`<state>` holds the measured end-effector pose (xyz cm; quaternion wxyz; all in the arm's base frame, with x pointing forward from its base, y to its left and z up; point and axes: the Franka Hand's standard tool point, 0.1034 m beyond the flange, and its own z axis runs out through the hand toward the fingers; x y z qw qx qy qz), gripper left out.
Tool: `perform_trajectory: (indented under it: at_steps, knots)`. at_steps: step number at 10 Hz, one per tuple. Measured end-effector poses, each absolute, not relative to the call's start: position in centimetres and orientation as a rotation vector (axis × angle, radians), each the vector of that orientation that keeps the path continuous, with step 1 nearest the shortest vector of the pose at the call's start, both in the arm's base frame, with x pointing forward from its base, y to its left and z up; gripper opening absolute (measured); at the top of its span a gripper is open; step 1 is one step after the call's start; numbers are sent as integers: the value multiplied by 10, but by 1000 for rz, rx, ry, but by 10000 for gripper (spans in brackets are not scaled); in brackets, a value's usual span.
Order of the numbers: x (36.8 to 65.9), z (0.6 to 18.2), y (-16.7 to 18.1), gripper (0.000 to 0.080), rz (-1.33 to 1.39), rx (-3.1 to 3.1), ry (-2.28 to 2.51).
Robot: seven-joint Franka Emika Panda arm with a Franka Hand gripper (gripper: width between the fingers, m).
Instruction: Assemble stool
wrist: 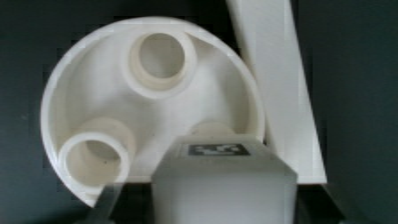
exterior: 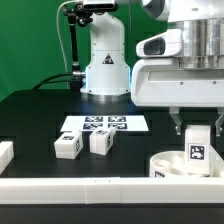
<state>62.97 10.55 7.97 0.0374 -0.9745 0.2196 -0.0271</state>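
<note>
Over the seat (exterior: 166,160), pincer (exterior: 197,136) clamped on a leg (exterior: 197,150)

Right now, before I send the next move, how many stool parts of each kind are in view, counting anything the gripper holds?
Seat: 1
Loose legs on the table: 2
Leg in the gripper: 1
Total: 4

The arm's base (exterior: 105,65) is a glossy white rounded pedestal. A white cable (exterior: 73,45) runs up beside the base toward a white joint (exterior: 85,9) above it. Nearer the camera than the base, a boxy white-and-grey wrist housing (exterior: 185,68) carries the end effector (exterior: 197,130), with short dark fingers (exterior: 178,125).
</note>
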Motion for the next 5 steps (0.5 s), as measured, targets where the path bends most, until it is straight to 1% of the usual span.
perform_trajectory:
  at_steps: [3,5]
  knots:
    - [629,80,113,337,-61,-2824,1098]
    - [629,80,117,337,-35,-2715,1299]
